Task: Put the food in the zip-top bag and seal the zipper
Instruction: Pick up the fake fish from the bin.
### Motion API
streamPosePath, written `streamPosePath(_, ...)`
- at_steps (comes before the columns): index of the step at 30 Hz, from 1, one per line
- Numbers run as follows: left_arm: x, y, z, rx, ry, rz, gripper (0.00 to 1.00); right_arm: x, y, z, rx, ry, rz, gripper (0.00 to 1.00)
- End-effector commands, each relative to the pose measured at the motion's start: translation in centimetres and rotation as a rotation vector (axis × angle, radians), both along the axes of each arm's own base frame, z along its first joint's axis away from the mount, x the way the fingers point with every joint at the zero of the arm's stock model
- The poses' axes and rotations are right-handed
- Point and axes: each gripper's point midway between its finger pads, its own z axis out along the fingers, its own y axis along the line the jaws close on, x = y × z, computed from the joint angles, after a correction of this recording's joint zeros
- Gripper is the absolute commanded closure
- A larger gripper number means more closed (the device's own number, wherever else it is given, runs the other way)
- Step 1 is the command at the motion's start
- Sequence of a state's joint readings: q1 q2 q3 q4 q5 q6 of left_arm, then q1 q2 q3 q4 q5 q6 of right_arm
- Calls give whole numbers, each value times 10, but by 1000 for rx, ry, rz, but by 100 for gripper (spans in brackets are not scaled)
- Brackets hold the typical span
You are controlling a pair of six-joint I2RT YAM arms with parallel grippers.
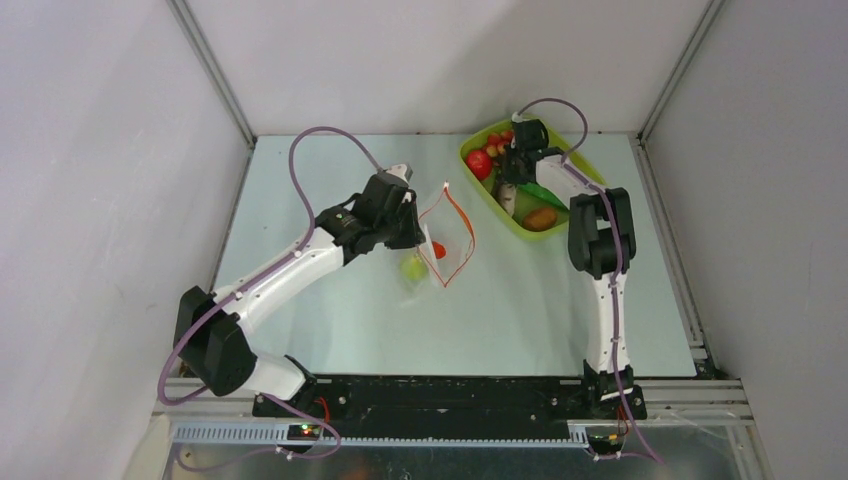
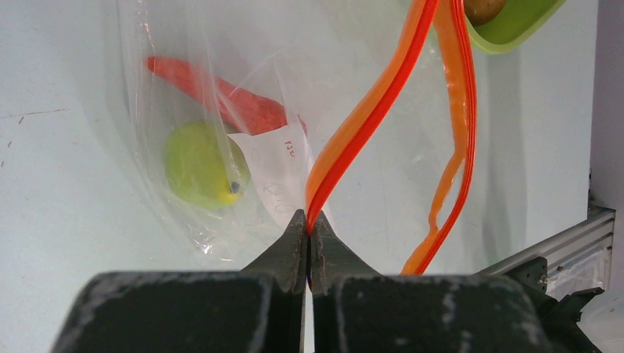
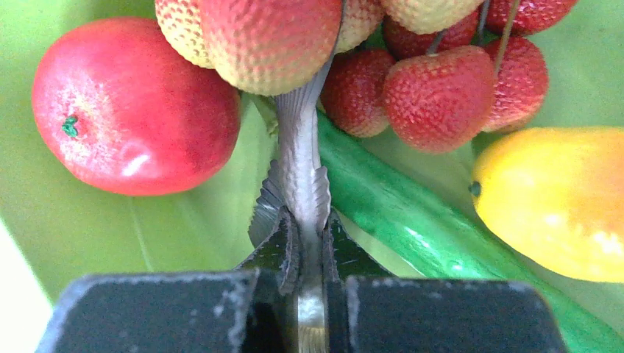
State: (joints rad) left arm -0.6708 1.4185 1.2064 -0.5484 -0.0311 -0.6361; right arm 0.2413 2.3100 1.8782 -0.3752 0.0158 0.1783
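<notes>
The left pincer [image 2: 309,219] is clamped shut on the thin orange-red zipper strip [image 2: 383,95] of the clear plastic zip-top bag [image 2: 140,125]. The bag's mouth gapes, its two strips bowed apart. The bag lies around the middle of the bench [image 1: 330,330]. Inside it are a green toy pear [image 2: 199,165] and an orange-red toy carrot [image 2: 221,95], close together, beside a white paper label [image 2: 283,165]. The right pincer [image 3: 309,224] is down in the lime-green plastic tray [image 3: 147,228] at the far right corner of the bench, its jaws closed on the tail of the grey toy fish [image 3: 298,162]. Around the fish lie a red toy apple [image 3: 132,110], a cluster of red toy lychees [image 3: 441,88], a long green toy bean [image 3: 412,220] and an orange-yellow toy mango [image 3: 552,198]
</notes>
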Motion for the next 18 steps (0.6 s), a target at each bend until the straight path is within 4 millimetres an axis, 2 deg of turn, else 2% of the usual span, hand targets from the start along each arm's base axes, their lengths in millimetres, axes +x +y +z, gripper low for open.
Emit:
streamPosePath(1,6,0,26,-34,-58,7,100,1,-6,70,9,-134,-38,99)
streamPosePath(2,7,0,31,-40,-69,7,100,-2,-9,96,16,-182,-44,100)
streamPosePath(3,8,0,34,-45,-76,8,100,-5,-12,101,9,-201,-50,100)
streamPosePath(4,9,-1,39,-53,-90,6,100,-12,-16,121,9,-236,-56,100)
streamPosePath(5,10,-1,42,-57,-98,7,100,-14,-17,132,12,-267,-62,100)
streamPosePath(8,12,-4,50,-73,-118,4,100,-36,-29,171,11,-354,-88,100)
streamPosePath(15,13,-13,54,-126,-107,3,99,-77,-41,225,53,-471,-111,100)
streamPosePath(17,14,-15,55,-135,-104,10,99,-98,-42,256,107,-531,-117,100)
streamPosePath(18,14,-15,54,-138,-102,13,99,-106,-37,256,144,-528,-117,100)
